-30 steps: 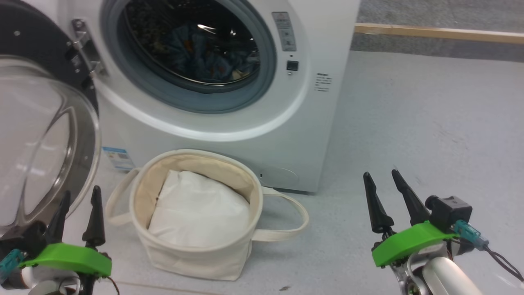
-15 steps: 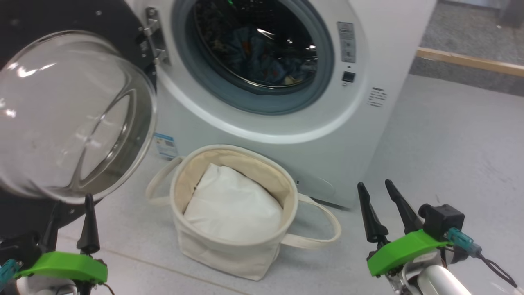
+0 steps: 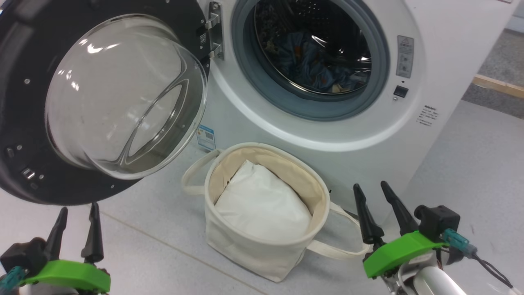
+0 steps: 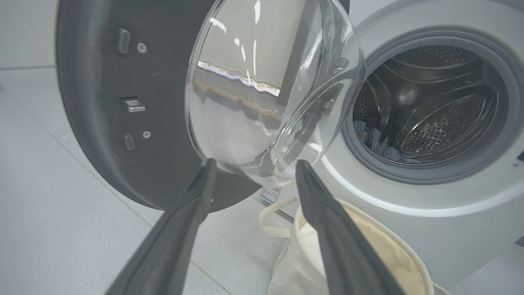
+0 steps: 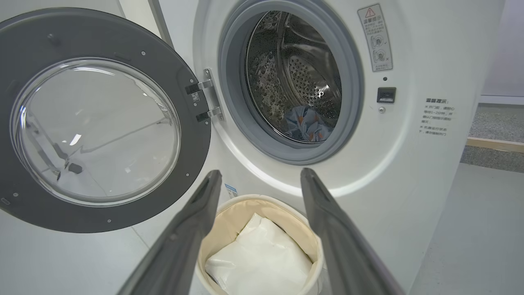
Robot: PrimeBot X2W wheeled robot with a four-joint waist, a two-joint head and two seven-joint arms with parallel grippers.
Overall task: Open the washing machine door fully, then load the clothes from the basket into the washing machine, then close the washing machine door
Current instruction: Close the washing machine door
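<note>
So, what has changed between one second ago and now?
The head camera swung left, so the scene slid right; nothing itself moved, nothing was taken or released. The left hand and right hand stay open, empty; the washing machine door stays open, the clothes in the drum.

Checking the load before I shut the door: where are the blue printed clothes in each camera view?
Head view: the clothes lie in the drum, upper centre.
Left wrist view: the clothes lie low in the drum, right of centre.
Right wrist view: the clothes lie at the drum's bottom, centre.
Shared landmark: the basket, pictured below the drum.
</note>
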